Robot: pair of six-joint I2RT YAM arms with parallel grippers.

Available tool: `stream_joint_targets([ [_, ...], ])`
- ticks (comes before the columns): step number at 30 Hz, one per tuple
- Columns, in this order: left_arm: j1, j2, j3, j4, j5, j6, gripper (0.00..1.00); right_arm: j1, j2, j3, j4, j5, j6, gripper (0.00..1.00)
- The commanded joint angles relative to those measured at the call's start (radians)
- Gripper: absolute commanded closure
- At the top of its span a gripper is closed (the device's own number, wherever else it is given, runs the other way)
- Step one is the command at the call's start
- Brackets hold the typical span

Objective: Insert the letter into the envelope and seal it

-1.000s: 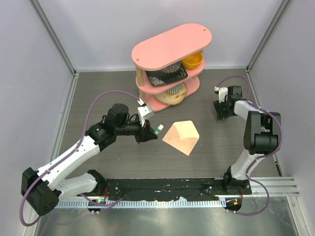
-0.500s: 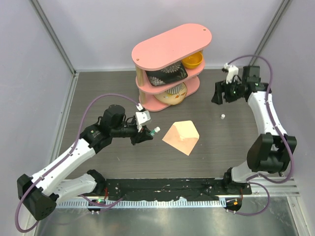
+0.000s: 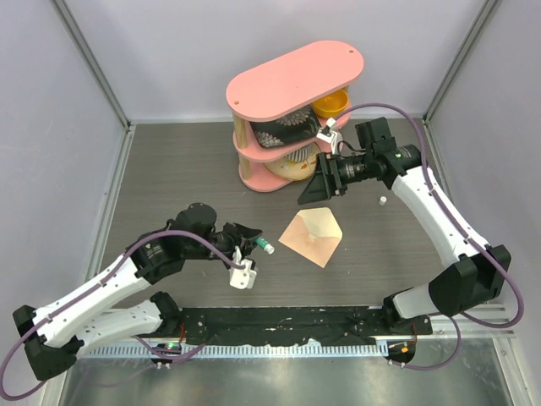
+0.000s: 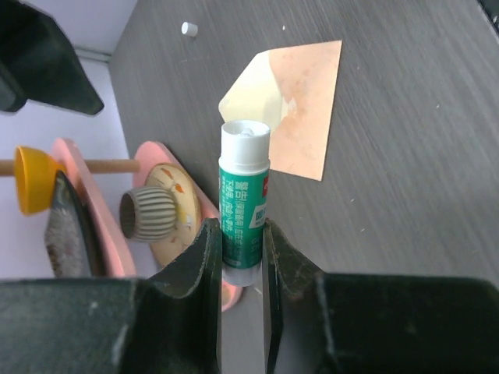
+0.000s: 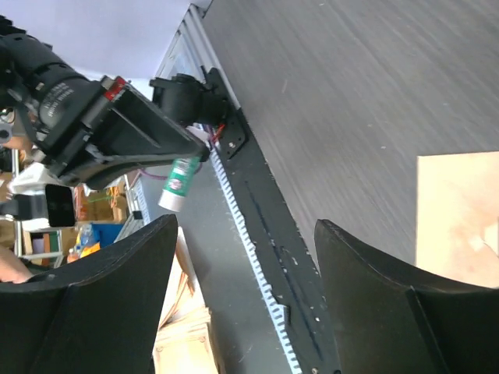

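The dark wood-grain worktop (image 3: 169,169) is being viewed from above, and a pink tiered shelf (image 3: 296,72) is being carried on it at the upper centre of the frame, with dishes being kept on its levels.

The right tool (image 3: 314,189) is being held with its jaws spread wide and nothing between them. In the top view it is being held just below the shelf and just above the upper edge of the envelope (image 3: 313,237). In the right wrist view its two dark fingers (image 5: 374,304) are being shown far apart, with a corner of the envelope (image 5: 460,210) at the right edge of the frame.

The left tool (image 3: 254,242) is being kept at the lower left of centre, closed narrowly on a glue stick (image 3: 264,246).

The peach-tan envelope is being borne flat on the worktop at the centre of the top view, to the right of the left tool and apart from it. In the left wrist view a pale cream-yellow part (image 4: 249,97) is being shown at the envelope's (image 4: 308,109) open end; whether this is the letter or the flap's inside cannot be told.

The green-and-white glue stick (image 4: 244,206) is being gripped near its base, uncapped, its open tip being pointed toward the envelope's left corner and short of it.

A small white cap (image 3: 382,200) is being left on the worktop right of the envelope.
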Motion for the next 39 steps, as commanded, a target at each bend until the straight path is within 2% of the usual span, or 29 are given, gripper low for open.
stream_joint_targets([
  [1, -0.055, 0.016, -0.024, 0.041, -0.092, 0.272, 1.0, 0.095, -0.011, 0.007, 0.089, -0.046, 0.14, 0.24],
  [3, -0.07, 0.027, -0.032, 0.057, -0.122, 0.332, 1.0, 0.137, 0.016, -0.002, 0.066, -0.044, 0.12, 0.26],
  [8, -0.087, 0.061, -0.024, 0.086, -0.146, 0.344, 1.0, 0.246, 0.052, 0.003, 0.026, 0.014, 0.044, 0.28],
  [13, -0.087, 0.108, 0.049, 0.089, -0.172, 0.191, 1.0, 0.289, 0.111, 0.032, 0.026, 0.055, 0.018, 0.29],
  [20, -0.087, 0.096, 0.026, 0.118, -0.167, 0.191, 1.0, 0.358, 0.145, 0.073, -0.001, 0.078, -0.048, 0.37],
  [25, -0.087, 0.114, 0.042, 0.118, -0.167, 0.186, 1.0, 0.371, 0.185, 0.116, -0.014, 0.074, -0.047, 0.42],
  [31, -0.089, 0.142, 0.071, 0.1, -0.189, 0.16, 1.0, 0.386, 0.178, 0.086, 0.012, 0.054, -0.042, 0.45],
  [39, -0.087, 0.131, 0.06, 0.089, -0.199, 0.163, 1.0, 0.389, 0.159, 0.05, 0.012, 0.063, -0.053, 0.43],
])
